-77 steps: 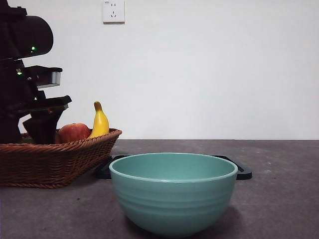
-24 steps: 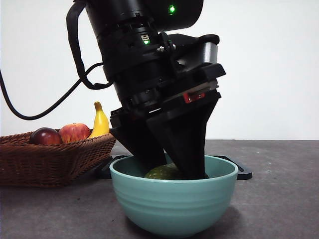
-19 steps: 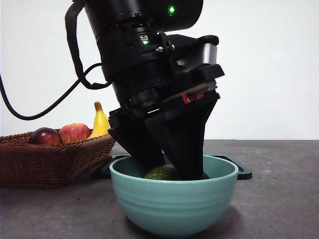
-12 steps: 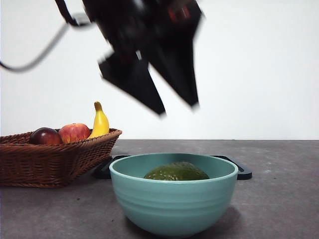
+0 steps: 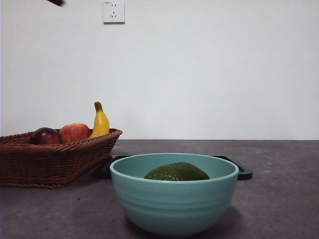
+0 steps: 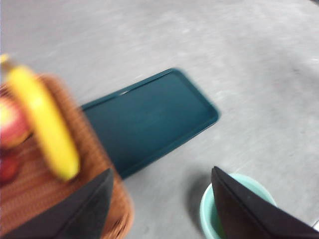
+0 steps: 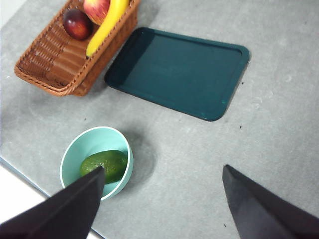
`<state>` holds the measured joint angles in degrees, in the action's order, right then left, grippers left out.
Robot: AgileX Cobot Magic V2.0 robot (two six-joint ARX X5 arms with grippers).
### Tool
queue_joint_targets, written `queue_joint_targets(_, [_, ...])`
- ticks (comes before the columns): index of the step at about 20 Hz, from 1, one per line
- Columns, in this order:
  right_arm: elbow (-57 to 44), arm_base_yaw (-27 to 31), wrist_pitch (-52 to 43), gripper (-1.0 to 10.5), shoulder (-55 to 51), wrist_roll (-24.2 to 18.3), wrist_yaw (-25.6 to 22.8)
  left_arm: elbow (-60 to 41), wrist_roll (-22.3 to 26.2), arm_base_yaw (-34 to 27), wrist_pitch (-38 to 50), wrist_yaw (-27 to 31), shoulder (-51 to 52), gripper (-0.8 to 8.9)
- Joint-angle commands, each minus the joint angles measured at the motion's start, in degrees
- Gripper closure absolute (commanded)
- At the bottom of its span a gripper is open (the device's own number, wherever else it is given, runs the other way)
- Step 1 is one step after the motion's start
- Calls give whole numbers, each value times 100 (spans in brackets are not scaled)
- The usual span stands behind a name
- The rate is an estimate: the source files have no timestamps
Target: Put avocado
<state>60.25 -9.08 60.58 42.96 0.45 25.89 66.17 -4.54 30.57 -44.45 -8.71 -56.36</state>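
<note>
The avocado (image 5: 177,172), dark olive green, lies inside the teal bowl (image 5: 174,201) near the front of the table, with nothing touching it. From high above, the right wrist view shows the avocado (image 7: 103,165) in the bowl (image 7: 85,145). My left gripper (image 6: 160,172) is open and empty, up in the air between basket and bowl (image 6: 206,214); its picture is blurred. Only a black tip (image 5: 57,2) of an arm shows in the front view's top left corner. My right gripper (image 7: 163,168) hangs open and empty high over the table.
A wicker basket (image 5: 50,159) at the left holds a banana (image 5: 100,122), a red apple (image 5: 74,132) and a dark red-purple fruit (image 5: 45,135). A dark teal tray (image 7: 179,69) lies flat behind the bowl. A wall with a socket (image 5: 113,11) closes the back.
The left gripper carried the avocado from the basket into the bowl, let it go, then rose away to the upper left and out of the front view. The avocado stays in the bowl.
</note>
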Motion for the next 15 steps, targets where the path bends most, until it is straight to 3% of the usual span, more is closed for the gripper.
queue_joint_targets(1, [111,-105,-127,567,170,61,50,-197,85,-232,-155,-317,339,502])
queue_joint_targets(10, [111,-973,-232,567,1145,9,118,-1491,369,-457,-1255,-2229,1641,504])
queue_joint_targets(15, [111,-1659,-330,567,1947,-92,17,-1495,483,-457,-1523,-2247,1751,504])
